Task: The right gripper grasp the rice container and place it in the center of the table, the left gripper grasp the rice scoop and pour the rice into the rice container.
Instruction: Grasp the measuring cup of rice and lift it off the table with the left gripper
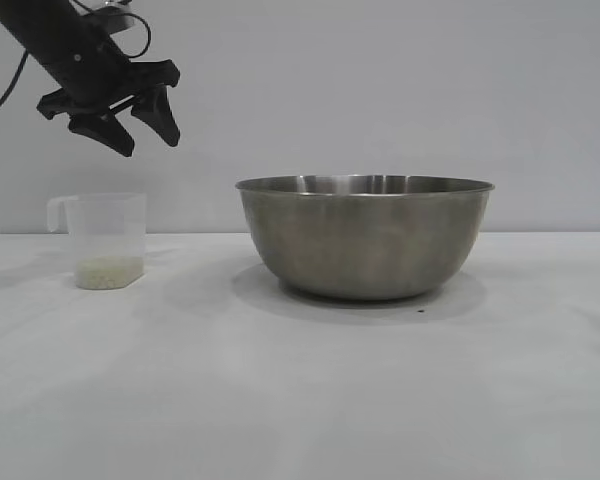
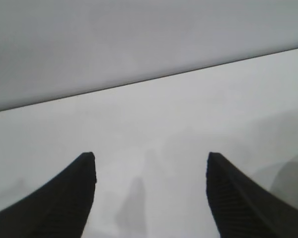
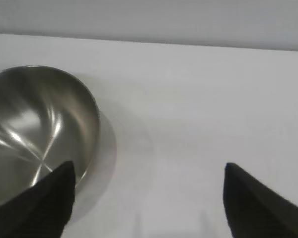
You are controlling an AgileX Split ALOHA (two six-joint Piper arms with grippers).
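Note:
The rice container [image 1: 365, 238], a wide steel bowl, stands upright near the middle of the white table [image 1: 300, 400]. To its left sits the rice scoop [image 1: 105, 240], a clear plastic cup with rice [image 1: 109, 271] in its bottom. My left gripper [image 1: 145, 138] hangs open above the scoop, apart from it. The left wrist view shows that gripper [image 2: 151, 158] with only bare table between its fingers. In the right wrist view my right gripper [image 3: 149, 168] is open above the table beside the bowl [image 3: 37, 134], holding nothing. The exterior view does not show the right arm.
A plain grey wall [image 1: 380, 90] runs behind the table. Bare tabletop lies in front of the bowl and to its right.

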